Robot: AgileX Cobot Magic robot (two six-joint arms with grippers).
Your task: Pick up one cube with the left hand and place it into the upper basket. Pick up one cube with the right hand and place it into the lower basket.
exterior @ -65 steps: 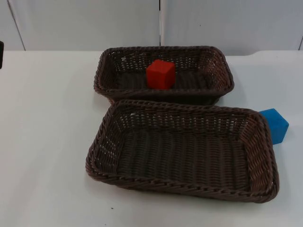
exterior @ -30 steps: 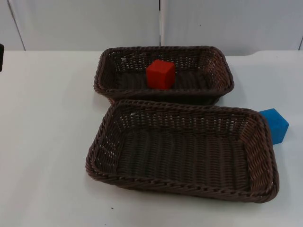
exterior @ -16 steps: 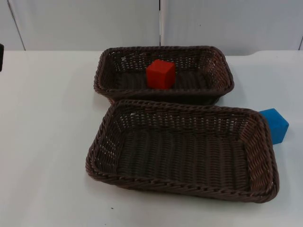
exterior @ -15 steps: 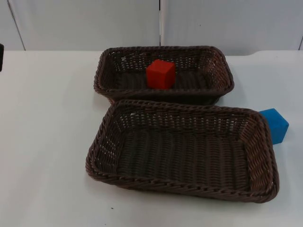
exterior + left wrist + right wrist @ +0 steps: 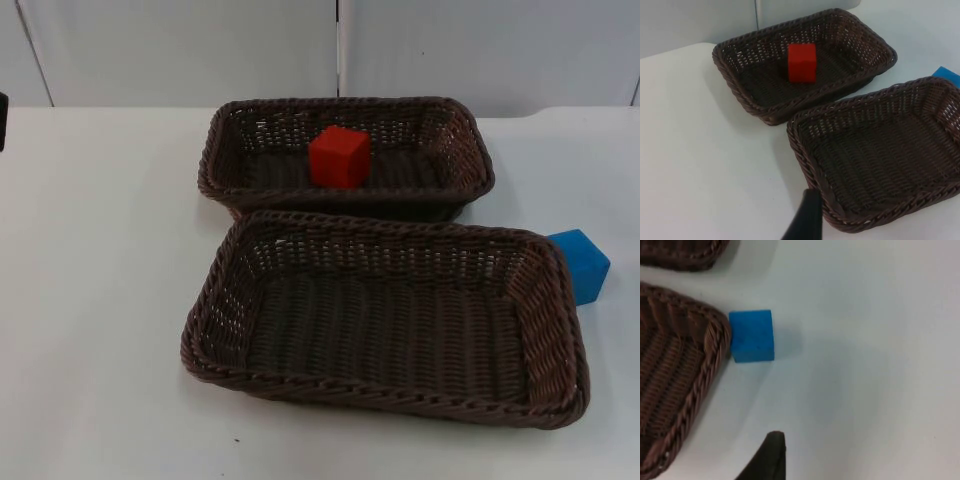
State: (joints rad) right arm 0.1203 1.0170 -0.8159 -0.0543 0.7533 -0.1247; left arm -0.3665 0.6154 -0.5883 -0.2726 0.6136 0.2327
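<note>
A red cube [image 5: 339, 157] [image 5: 801, 62] stands inside the upper basket [image 5: 345, 102] [image 5: 740, 90], a dark brown wicker tray. The lower basket [image 5: 380, 225] [image 5: 805, 150], of the same weave, holds nothing. A blue cube [image 5: 580, 265] [image 5: 752, 336] rests on the table, touching the lower basket's right rim [image 5: 705, 370]; its corner also peeks past that basket [image 5: 947, 76]. My left gripper [image 5: 807, 220] hangs above the table near the lower basket's left front corner. My right gripper [image 5: 771, 455] hovers over bare table a short way from the blue cube, apart from it.
The white table top [image 5: 100, 300] runs back to the grey partition wall [image 5: 200, 50]. The two baskets sit close together, the upper one just behind the lower. A corner of the upper basket [image 5: 685, 255] lies beyond the blue cube.
</note>
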